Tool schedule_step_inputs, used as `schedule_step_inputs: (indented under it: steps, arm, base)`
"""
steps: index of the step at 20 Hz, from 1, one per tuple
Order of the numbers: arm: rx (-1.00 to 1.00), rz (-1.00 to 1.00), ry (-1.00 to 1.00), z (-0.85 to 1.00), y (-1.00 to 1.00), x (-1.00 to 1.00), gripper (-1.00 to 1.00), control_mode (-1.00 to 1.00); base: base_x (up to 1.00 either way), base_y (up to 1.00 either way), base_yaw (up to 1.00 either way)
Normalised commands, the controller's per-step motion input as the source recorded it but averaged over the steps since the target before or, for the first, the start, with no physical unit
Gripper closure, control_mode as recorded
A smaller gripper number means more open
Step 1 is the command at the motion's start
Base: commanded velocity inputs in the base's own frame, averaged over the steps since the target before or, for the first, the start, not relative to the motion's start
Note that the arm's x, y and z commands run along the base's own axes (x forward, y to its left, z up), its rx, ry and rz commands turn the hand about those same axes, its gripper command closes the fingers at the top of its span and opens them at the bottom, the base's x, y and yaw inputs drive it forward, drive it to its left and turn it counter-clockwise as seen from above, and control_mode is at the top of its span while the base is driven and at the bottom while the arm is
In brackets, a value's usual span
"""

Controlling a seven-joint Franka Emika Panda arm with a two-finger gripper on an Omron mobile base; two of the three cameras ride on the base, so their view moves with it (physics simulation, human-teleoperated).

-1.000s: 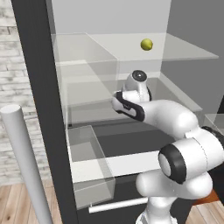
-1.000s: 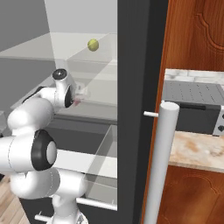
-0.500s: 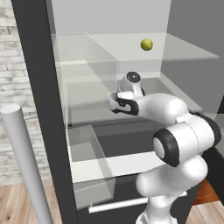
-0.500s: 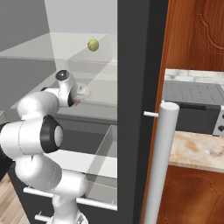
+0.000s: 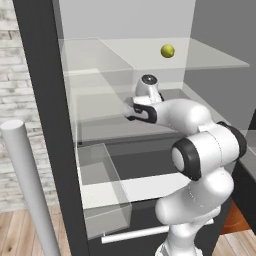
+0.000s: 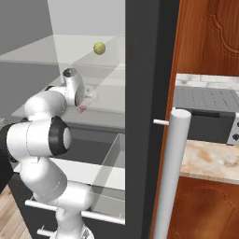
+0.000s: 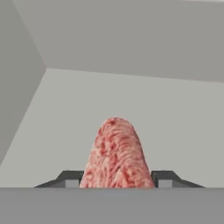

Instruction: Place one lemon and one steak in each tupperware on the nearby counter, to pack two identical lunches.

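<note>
Inside the open fridge, on the middle glass shelf [image 5: 100, 120], the hand [image 7: 116, 186] reaches in with its two dark fingertips [image 7: 70, 180] pressed against either side of the steak [image 7: 116, 155], clamped on it. Seen from the hand camera, the steak is a rounded, mottled pink-red slab with a grainy, marbled surface, rising from 6 o'clock toward the centre against smooth pale grey fridge walls. From the right base camera a small red sliver of the steak [image 6: 82, 109] shows just at 4 o'clock of the white wrist, low over the translucent shelf. One lemon [image 5: 167, 50], a small smooth yellow-green ball, sits on the upper glass shelf at 1 o'clock of the wrist in the left base view; the same lemon [image 6: 99, 48] lies at 1 o'clock of the wrist in the right base view. A clear, boxy drawer [image 5: 100, 190] stands below the shelves. Beyond the dark fridge wall, at 3 o'clock in the right base view, the mottled beige stone-look worktop [image 6: 210, 161] carries a boxy grey toaster oven [image 6: 205, 112], above brown wooden cabinets.
</note>
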Motion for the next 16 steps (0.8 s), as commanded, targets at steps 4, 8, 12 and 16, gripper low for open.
schedule_step_inputs:
  steps: [4, 8, 12, 16]
  arm:
    - [0.0, -0.05, 0.13, -0.65, -0.01, -0.38, 1.0, -1.0]
    - [0.0, -0.02, -0.06, -0.66, -0.02, -0.84, 1.0, -1.0]
    - [0.0, 0.0, -0.21, -0.82, 0.0, -1.0, 1.0, -1.0]
    - [0.0, 0.0, -0.33, -0.42, -0.12, -1.0, 1.0, -1.0]
  base:
    - [0.0, 0.0, 0.0]
    - [0.0, 0.0, 0.0]
    - [0.0, 0.0, 0.0]
    - [0.0, 0.0, 0.0]
